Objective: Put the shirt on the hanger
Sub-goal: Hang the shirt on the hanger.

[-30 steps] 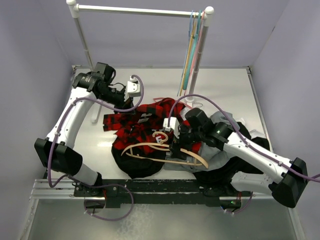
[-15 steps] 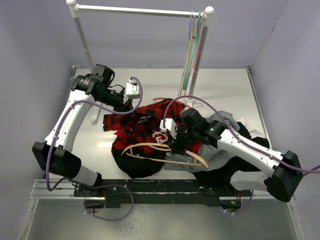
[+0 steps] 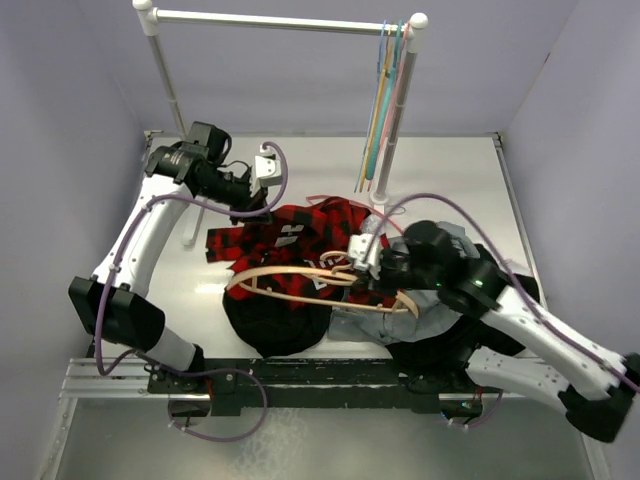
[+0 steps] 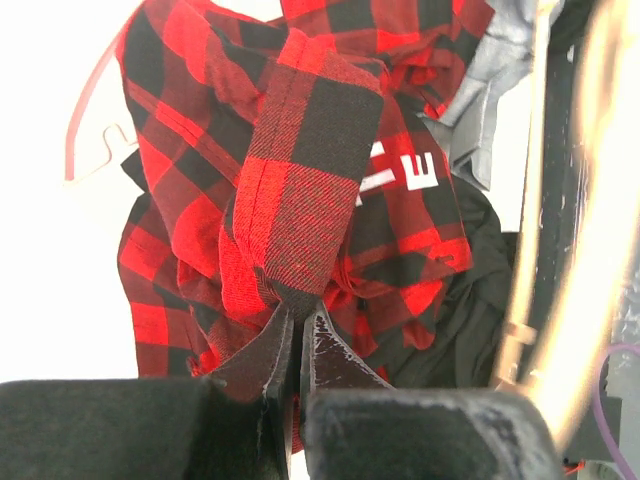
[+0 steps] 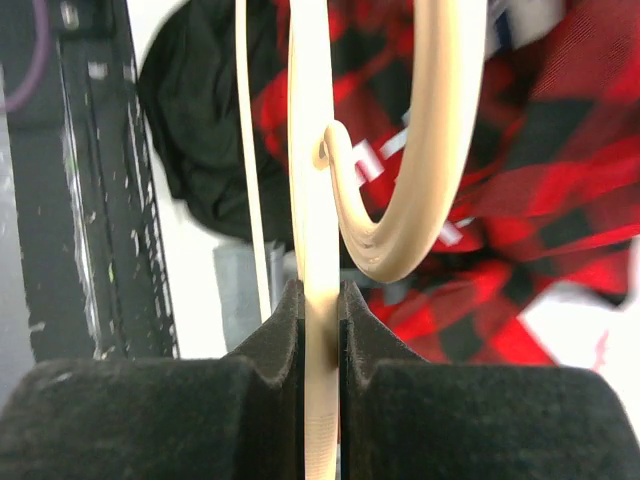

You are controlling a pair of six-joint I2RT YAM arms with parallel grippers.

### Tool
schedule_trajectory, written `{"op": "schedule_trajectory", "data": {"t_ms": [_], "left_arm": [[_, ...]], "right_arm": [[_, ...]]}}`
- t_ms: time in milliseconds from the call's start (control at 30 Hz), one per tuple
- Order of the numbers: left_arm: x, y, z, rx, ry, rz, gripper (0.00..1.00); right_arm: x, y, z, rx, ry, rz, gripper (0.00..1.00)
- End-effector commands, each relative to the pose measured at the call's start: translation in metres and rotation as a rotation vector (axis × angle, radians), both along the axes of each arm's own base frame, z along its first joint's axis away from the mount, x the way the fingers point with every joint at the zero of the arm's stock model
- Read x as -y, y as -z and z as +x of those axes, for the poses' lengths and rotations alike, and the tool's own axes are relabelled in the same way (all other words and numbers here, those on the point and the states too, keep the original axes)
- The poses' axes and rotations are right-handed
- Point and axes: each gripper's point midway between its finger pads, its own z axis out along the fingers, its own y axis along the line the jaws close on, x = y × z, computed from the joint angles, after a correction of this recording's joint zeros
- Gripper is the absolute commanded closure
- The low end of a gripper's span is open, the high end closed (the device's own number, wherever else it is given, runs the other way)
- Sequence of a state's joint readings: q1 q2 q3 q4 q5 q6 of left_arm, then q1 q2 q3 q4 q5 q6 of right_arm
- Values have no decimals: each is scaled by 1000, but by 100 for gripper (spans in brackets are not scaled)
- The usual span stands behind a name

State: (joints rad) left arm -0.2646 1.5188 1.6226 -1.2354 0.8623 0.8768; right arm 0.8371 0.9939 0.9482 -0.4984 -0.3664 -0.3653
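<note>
The red-and-black plaid shirt (image 3: 300, 232) lies crumpled mid-table, its white lettering facing up. My left gripper (image 3: 262, 205) is shut on a fold of the shirt (image 4: 310, 150) at its far left edge, the cloth pinched between the tips of that gripper (image 4: 298, 312). The beige hanger (image 3: 280, 272) lies across the shirt's near side, with its hook over the plaid. My right gripper (image 3: 358, 268) is shut on the hanger's upper arm near the hook. In the right wrist view that arm (image 5: 315, 200) runs straight up between the pads of the gripper (image 5: 320, 290).
A black garment (image 3: 270, 325) lies under the shirt's near edge and a grey one (image 3: 440, 240) under my right arm. A pink hanger (image 4: 85, 120) peeks out beside the shirt. A white pipe rack (image 3: 280, 20) stands at the back, with coloured hangers (image 3: 385, 90) hanging at its right end.
My right gripper has shut on the hanger's upper arm and risen. The hanger has shifted up and left across the shirt. The left arm has barely moved.
</note>
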Motion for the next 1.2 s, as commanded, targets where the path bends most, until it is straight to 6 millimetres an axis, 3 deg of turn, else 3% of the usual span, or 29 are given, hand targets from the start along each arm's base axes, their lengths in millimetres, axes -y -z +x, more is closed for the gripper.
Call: {"op": "schedule_trajectory", "data": {"t_ms": [0,200,300,433,500,600,633,667,700,733,767,933,1167], "left_arm": [[15,-24,21,2,-35,-67,100],[32,-1,51,-129,-105,-86,100],[44,10,65,-202,-141,-135,99],[66,17,66,-389,-144,-255,93],[78,21,67,-422,-136,-287,92],[92,21,72,-439,-152,-301,89],[94,21,77,-450,-172,-307,81],[96,20,82,-454,-188,-315,62],[97,18,85,-459,-204,-320,19],[98,16,89,-454,-221,-321,2],[97,12,92,-444,-232,-320,0],[72,-7,110,-218,-328,-238,1],[-9,-3,136,234,-451,24,1]], "right_arm": [[20,-104,2,276,66,210,100],[50,-115,-19,319,15,115,100],[73,-149,-22,472,94,237,100],[97,-203,-28,627,209,473,100],[101,-219,-27,676,242,542,100],[96,-228,-21,672,266,600,100],[96,-229,-16,675,293,601,100],[94,-228,-10,668,311,595,100],[92,-233,-7,672,321,615,100],[88,-232,-3,673,327,622,100],[85,-228,0,673,328,628,100],[77,-223,6,711,322,654,100],[81,-214,8,727,336,646,100]]}}
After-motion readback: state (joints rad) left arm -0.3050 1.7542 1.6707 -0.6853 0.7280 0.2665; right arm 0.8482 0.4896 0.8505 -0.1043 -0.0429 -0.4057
